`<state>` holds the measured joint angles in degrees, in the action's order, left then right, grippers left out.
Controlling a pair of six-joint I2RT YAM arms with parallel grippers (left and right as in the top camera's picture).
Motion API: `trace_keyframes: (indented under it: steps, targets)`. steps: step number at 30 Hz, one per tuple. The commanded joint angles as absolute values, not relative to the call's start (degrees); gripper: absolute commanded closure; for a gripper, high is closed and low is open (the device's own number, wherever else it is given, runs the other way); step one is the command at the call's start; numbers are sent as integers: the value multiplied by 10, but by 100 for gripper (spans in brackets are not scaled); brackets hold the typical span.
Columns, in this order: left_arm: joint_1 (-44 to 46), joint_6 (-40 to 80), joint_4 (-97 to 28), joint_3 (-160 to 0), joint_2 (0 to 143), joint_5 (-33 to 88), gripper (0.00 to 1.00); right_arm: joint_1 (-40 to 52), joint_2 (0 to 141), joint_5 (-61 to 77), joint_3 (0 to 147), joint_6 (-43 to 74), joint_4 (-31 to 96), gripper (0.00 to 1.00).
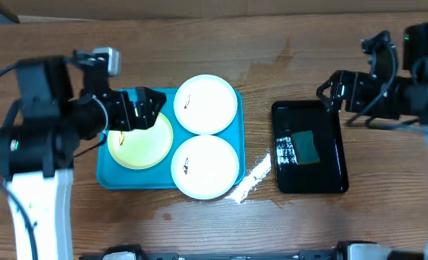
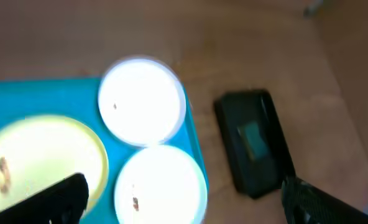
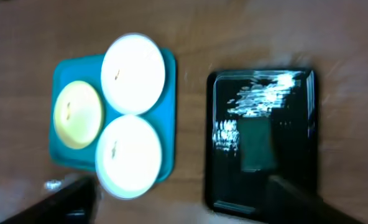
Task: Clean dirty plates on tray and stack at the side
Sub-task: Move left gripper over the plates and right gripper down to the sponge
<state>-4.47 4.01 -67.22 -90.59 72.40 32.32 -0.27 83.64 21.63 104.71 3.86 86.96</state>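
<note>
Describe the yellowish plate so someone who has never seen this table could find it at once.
Start at the turquoise tray left of centre on the wooden table. Of its three round plates, take the one at the tray's left end. It is the pale yellow-green plate; both white plates beside it sit to its right.

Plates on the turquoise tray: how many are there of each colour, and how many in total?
White plates: 2
Pale yellow-green plate: 1
Total: 3, all on the turquoise tray
</note>
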Motion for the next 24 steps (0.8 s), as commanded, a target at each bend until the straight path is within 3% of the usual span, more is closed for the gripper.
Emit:
trace_keyframes:
  steps: [1, 3, 4, 5, 7, 10, 16, 24]
  targets:
    - [-45, -37, -728, -920, 774, 366, 11, 4, 861, 256, 1056, 35, 886, 48]
    - [-45, -43, -741, -920, 796, 345, 46, 11, 861, 256, 1046, 49, 882, 75]
    - [-45, -43, -744, -920, 805, 329, 57, 15, 861, 255, 1042, 58, 882, 81]
    - [-45, -42, -746, -920, 814, 312, 68, 23, 861, 251, 1036, 67, 886, 84]
    - [-45, -28, -749, -919, 828, 280, 76, 43, 861, 222, 1022, 93, 892, 84]
    - [-45, -11, -750, -907, 842, 265, 62, 96, 861, 118, 976, 153, 889, 68]
    - [-45, -13, -745, -878, 844, 263, 41, 143, 861, 72, 876, 181, 827, 56]
    - [-44, -12, -707, -806, 844, 264, 44, 147, 861, -1, 728, 181, 702, 34]
